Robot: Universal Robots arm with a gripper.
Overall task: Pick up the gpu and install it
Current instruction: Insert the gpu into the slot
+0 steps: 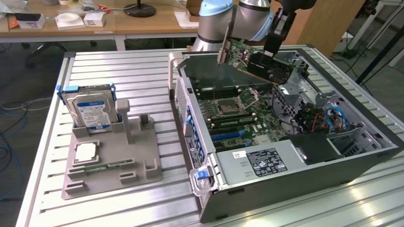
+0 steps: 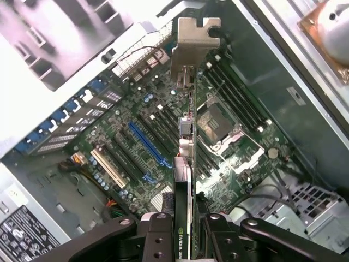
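- On the exterior view's left, a grey holder (image 1: 110,179) lies on the slatted table (image 1: 126,66) near its left edge.
- At the holder's far end a hard drive (image 1: 92,109) with a blue-white label stands upright.
- Closer to the holder's near edge lie a square processor chip (image 1: 87,152) and, just beside it, a slim green memory stick (image 1: 104,166).
- To the right of the holder, an open computer case (image 1: 296,184) lies on its side, with the motherboard (image 1: 233,118) facing up and a power supply (image 1: 256,163) at its near end.
- The gpu (image 1: 252,59) hangs tilted above the case's far end, with its silver bracket (image 1: 222,52) on the exterior view's left.
- The gripper (image 1: 271,47) comes down from the arm and pinches the gpu by its upper edge.
- From the wrist, the claw (image 2: 186,232) is pressed onto the card from both sides. The card is seen edge-on over the board, its bracket at the end away from the claw, with the long blue slot (image 2: 148,144) lying off to one side of it.
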